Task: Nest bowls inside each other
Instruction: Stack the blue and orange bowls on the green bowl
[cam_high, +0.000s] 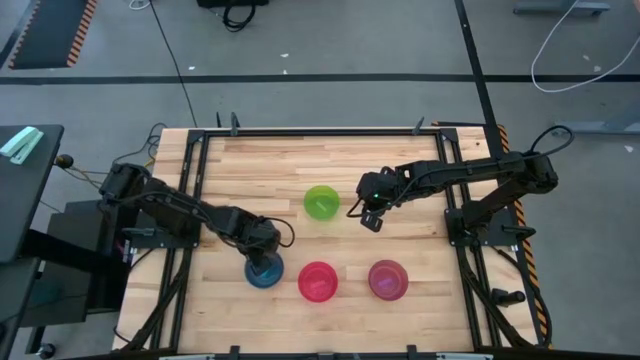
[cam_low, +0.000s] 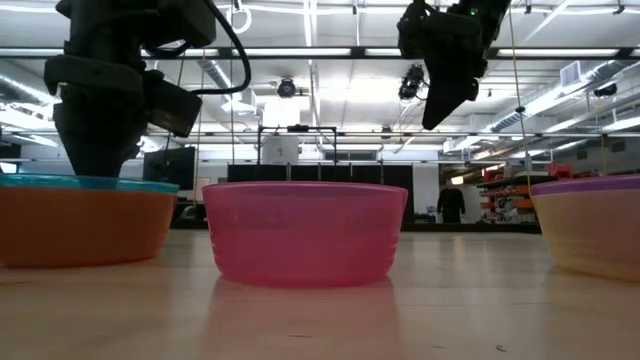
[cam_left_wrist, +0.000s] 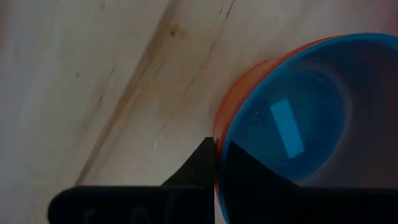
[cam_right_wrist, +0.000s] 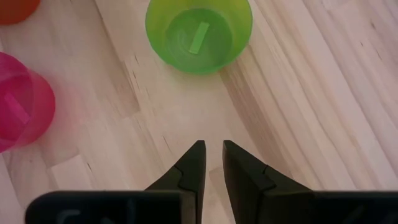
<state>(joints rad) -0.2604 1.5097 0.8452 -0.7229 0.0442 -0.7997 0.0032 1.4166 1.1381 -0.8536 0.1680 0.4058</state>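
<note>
On the wooden table (cam_high: 230, 180), the left gripper (cam_high: 263, 260) was over the blue bowl (cam_high: 266, 274) at the near left. The magenta-pink bowl (cam_high: 318, 282) and purple bowl (cam_high: 388, 280) sat to its right. The right gripper (cam_high: 371, 217) hovered beside the green bowl (cam_high: 321, 202), farther back.
</note>
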